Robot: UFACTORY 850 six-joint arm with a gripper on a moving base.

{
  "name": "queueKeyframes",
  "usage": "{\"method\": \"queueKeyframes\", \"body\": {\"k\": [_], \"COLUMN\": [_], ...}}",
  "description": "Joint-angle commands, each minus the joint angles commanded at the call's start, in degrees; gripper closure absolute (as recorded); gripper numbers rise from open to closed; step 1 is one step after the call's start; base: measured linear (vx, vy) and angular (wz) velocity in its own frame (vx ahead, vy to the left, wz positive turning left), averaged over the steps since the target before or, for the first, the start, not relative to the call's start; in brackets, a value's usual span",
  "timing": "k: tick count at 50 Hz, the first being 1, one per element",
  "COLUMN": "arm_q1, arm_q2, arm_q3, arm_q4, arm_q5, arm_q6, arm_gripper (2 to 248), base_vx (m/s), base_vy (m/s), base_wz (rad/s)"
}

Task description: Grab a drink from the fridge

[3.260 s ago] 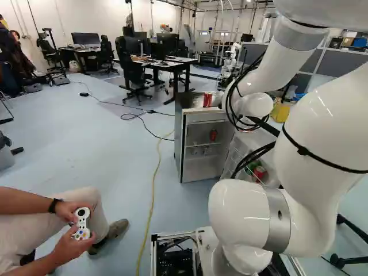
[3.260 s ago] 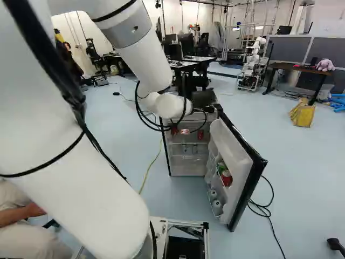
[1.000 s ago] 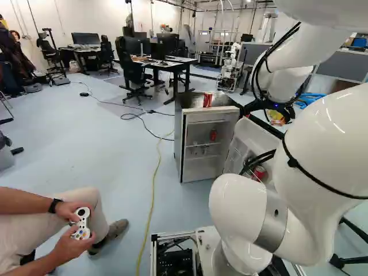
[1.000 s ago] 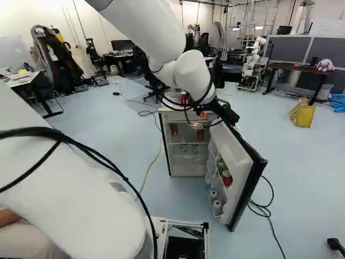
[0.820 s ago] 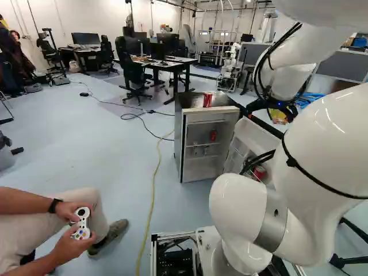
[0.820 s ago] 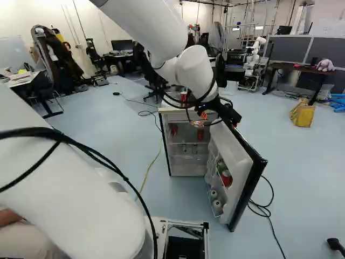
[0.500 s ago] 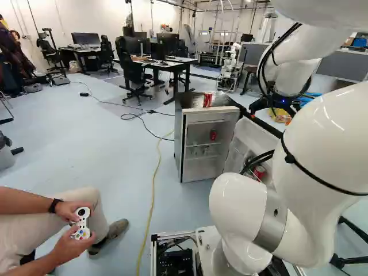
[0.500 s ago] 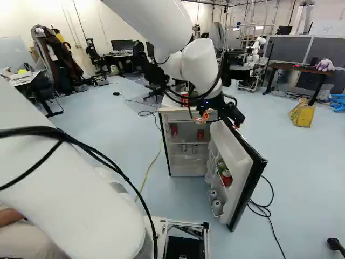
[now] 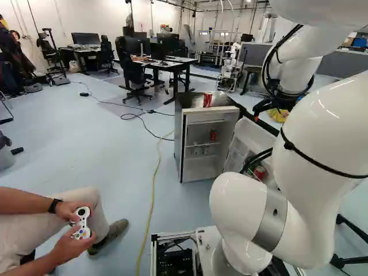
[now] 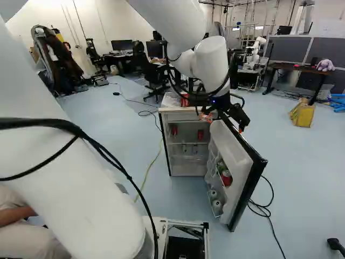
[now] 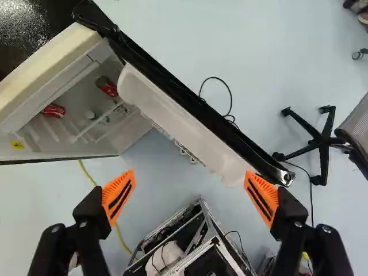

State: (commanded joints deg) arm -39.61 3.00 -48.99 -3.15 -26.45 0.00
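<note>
Arm (image 10: 175, 24) reaches forward, its empty jaws (image 10: 223, 123) spread wide, seemingly above the fridge door (image 10: 235, 156).

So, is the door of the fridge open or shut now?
Open: the door stands swung out from the fridge, and red cans show inside.

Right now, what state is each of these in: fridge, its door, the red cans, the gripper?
Fridge, standing open.
Fridge door, swung wide open.
Red can on top, upright, ungripped.
Two red cans inside, upright, ungripped.
Red can in the door, ungripped.
Gripper, open, holding nothing.
</note>
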Motion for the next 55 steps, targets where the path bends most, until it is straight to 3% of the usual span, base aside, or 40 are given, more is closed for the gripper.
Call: {"method": "queueKeyframes", "body": {"k": [31,55], "arm_q1": [-2.3,-4.6], "arm_q2": [-7.3,-13.4], "arm_q3": [-7.5,-14.3], "arm_q4": [0.0,1.5], "arm_q5": [-0.3,-3.6], "arm_q6": [0.0,0.0], "arm_gripper": [3,3], "base_vx": [0.0,0.0], "base_vy": [0.0,0.0], "base_wz": [0.0,0.0]}}
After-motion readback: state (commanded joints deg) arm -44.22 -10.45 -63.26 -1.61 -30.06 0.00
